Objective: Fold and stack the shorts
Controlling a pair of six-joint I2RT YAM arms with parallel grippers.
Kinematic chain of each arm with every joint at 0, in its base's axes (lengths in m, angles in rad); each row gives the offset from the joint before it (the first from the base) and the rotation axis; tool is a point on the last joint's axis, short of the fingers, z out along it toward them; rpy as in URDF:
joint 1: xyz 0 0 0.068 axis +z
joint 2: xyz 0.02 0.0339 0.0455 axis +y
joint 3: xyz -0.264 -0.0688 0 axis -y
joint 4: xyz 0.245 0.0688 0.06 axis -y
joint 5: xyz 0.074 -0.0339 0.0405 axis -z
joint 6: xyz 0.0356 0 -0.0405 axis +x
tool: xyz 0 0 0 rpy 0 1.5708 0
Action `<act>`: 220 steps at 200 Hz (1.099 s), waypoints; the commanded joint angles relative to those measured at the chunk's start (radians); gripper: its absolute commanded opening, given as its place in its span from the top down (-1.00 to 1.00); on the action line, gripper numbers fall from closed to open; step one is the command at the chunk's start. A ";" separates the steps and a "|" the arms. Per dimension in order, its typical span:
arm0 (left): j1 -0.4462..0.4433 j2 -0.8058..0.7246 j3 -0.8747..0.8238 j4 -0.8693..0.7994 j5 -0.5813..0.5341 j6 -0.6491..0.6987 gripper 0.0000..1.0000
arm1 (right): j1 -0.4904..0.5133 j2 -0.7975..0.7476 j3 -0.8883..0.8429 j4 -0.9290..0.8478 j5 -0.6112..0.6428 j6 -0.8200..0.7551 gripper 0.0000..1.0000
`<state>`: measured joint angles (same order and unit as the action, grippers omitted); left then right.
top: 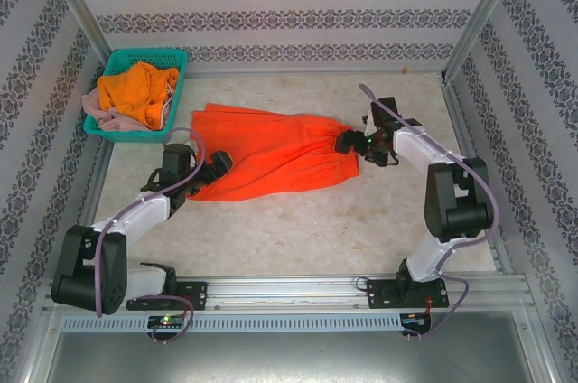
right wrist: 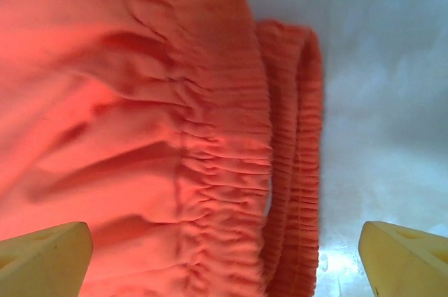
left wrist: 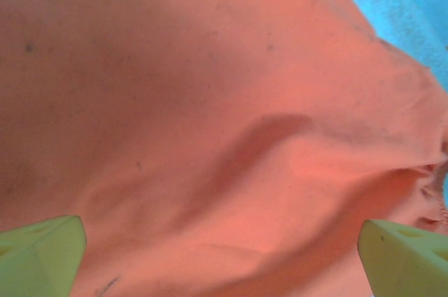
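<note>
Left gripper (left wrist: 220, 241): jaws wide apart, gripping nothing, over smooth cloth of the red-orange shorts (top: 271, 153). Right gripper (right wrist: 224, 241): jaws equally wide, empty, above the gathered elastic waistband. The shorts lie spread and wrinkled just right of the teal basket (top: 149, 53), which holds the bright orange shorts (top: 135, 89) and pink shorts (top: 95, 107).

red-orange shorts (top: 271, 153) spread out, centre | left fingers (top: 219, 163) at left edge | right fingers (top: 349, 142) at right end | teal basket (top: 144, 55) far-left
</note>
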<state>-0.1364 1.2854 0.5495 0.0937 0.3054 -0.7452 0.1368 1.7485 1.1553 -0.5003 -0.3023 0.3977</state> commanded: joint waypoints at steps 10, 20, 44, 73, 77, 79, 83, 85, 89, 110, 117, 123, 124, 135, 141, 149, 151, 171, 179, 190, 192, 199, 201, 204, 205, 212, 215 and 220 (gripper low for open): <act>-0.006 0.042 -0.003 0.030 0.001 0.014 -1.00 | 0.028 0.069 0.023 -0.027 0.016 0.020 -0.91; -0.006 0.049 -0.005 0.034 0.001 0.016 -1.00 | 0.034 0.087 0.029 -0.026 0.010 0.027 -0.84; -0.005 0.043 -0.010 0.041 -0.002 0.019 -1.00 | 0.047 0.119 0.038 -0.020 0.007 0.029 -0.54; -0.005 -0.018 0.010 -0.005 -0.014 0.034 -1.00 | 0.043 0.149 0.055 -0.043 0.053 0.005 0.10; -0.005 -0.033 0.012 -0.011 -0.018 0.036 -1.00 | 0.041 0.150 0.057 -0.047 0.057 -0.001 0.17; -0.004 -0.042 0.013 -0.014 -0.021 0.037 -1.00 | 0.040 0.150 0.058 -0.049 0.059 -0.003 0.22; -0.005 -0.057 0.013 -0.020 -0.027 0.038 -1.00 | 0.036 0.149 0.060 -0.054 0.067 -0.007 0.30; -0.005 -0.066 0.013 -0.023 -0.030 0.039 -1.00 | 0.035 0.148 0.061 -0.055 0.071 -0.010 0.35; -0.005 -0.083 0.012 -0.028 -0.037 0.040 -1.00 | 0.031 0.145 0.062 -0.060 0.079 -0.017 0.44; -0.001 -0.168 0.015 -0.064 -0.070 0.050 -1.00 | -0.003 0.123 0.085 -0.116 0.137 -0.080 0.81; 0.001 -0.193 0.018 -0.087 -0.079 0.056 -1.00 | -0.022 0.111 0.097 -0.149 0.155 -0.111 0.87; 0.005 -0.211 0.023 -0.107 -0.085 0.058 -1.00 | -0.036 0.101 0.108 -0.175 0.187 -0.139 0.92; 0.005 -0.214 0.024 -0.110 -0.087 0.059 -1.00 | -0.039 0.099 0.110 -0.179 0.194 -0.144 0.93; 0.010 -0.246 0.028 -0.135 -0.093 0.063 -1.00 | -0.062 0.077 0.125 -0.220 0.272 -0.205 1.00; 0.012 -0.262 0.030 -0.143 -0.095 0.063 -1.00 | -0.073 0.066 0.132 -0.239 0.318 -0.239 1.00; 0.014 -0.280 0.029 -0.148 -0.094 0.061 -1.00 | -0.087 0.052 0.141 -0.258 0.366 -0.289 1.00; 0.014 -0.283 0.030 -0.151 -0.093 0.061 -1.00 | -0.091 0.049 0.143 -0.262 0.378 -0.300 1.00; 0.014 -0.310 0.030 -0.163 -0.087 0.055 -1.00 | -0.121 0.022 0.169 -0.289 0.499 -0.384 1.00; 0.014 -0.316 0.030 -0.164 -0.082 0.053 -1.00 | -0.129 0.015 0.188 -0.300 0.534 -0.408 1.00; 0.014 -0.319 0.028 -0.165 -0.075 0.053 -1.00 | -0.133 0.006 0.215 -0.312 0.579 -0.446 1.00; 0.014 -0.320 0.029 -0.166 -0.074 0.054 -1.00 | -0.133 0.004 0.224 -0.315 0.587 -0.448 1.00; 0.014 -0.321 0.027 -0.164 -0.071 0.054 -1.00 | -0.134 -0.001 0.246 -0.326 0.613 -0.472 1.00; 0.014 -0.321 0.026 -0.165 -0.068 0.054 -1.00 | -0.133 -0.002 0.253 -0.329 0.620 -0.478 1.00; 0.014 -0.322 0.026 -0.165 -0.068 0.054 -1.00 | -0.133 -0.003 0.265 -0.336 0.631 -0.485 1.00; 0.014 -0.322 0.026 -0.165 -0.067 0.054 -1.00 | -0.134 -0.004 0.269 -0.337 0.635 -0.489 1.00; 0.014 -0.323 0.024 -0.166 -0.062 0.054 -1.00 | -0.134 -0.006 0.297 -0.353 0.658 -0.502 1.00; 0.014 -0.324 0.024 -0.168 -0.062 0.053 -1.00 | -0.132 -0.007 0.309 -0.360 0.667 -0.509 1.00; 0.014 -0.326 0.022 -0.167 -0.060 0.053 -1.00 | -0.134 -0.007 0.332 -0.372 0.681 -0.516 1.00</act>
<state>-0.1291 0.9768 0.5541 -0.0441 0.2317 -0.7109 -0.0002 1.7836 1.3865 -0.7975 0.2211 -0.0097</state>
